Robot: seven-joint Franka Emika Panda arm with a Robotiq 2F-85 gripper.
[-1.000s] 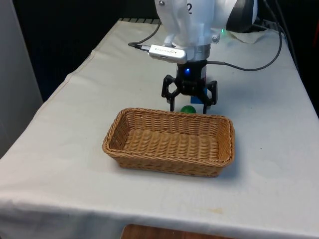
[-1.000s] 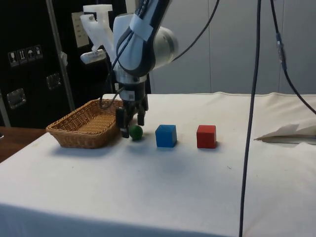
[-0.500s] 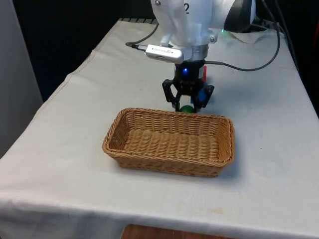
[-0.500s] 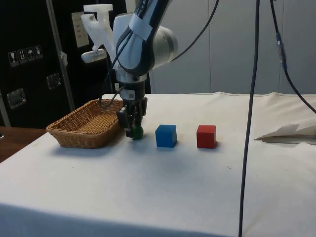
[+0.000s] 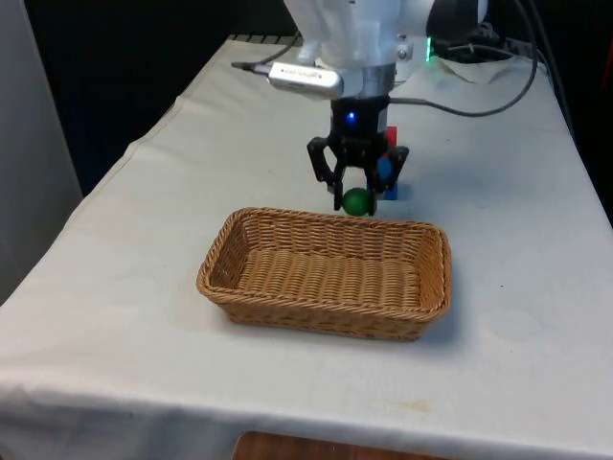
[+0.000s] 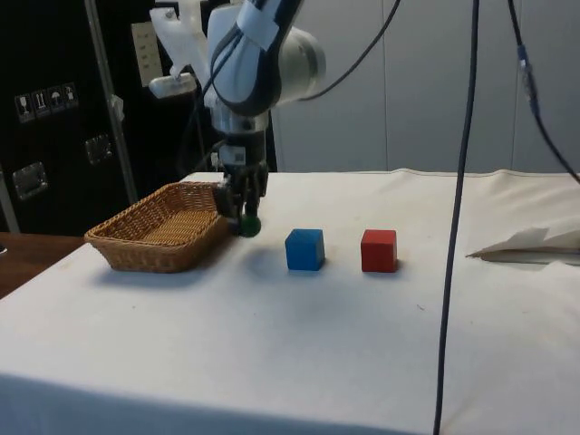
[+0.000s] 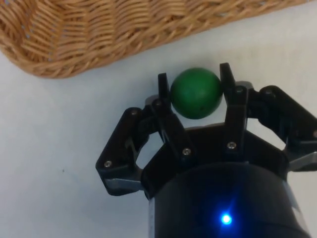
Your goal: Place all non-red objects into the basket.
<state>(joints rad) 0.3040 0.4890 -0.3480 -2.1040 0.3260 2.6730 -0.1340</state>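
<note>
- Wrist view: a green ball is clamped between the two black fingers of the gripper, one finger on each side of the ball.
- The ball is held clear of the white cloth, with the woven rim of the wicker basket close beyond it.
- Front view: the gripper is seen closed on the green ball, which is raised above the table just behind the far rim of the basket.
- The ball is outside the basket; no object is seen in the basket interior.
- A blue cube and part of a red cube are partly hidden behind the gripper.
- Side view: the gripper hangs vertically beside the near end of the basket, with the green ball at the fingertips and off the cloth.
- The blue cube is set on the table near the gripper, and the red cube stands just beyond it; the two cubes are apart.
- Crumpled white paper lies at the far edge of the table.
</note>
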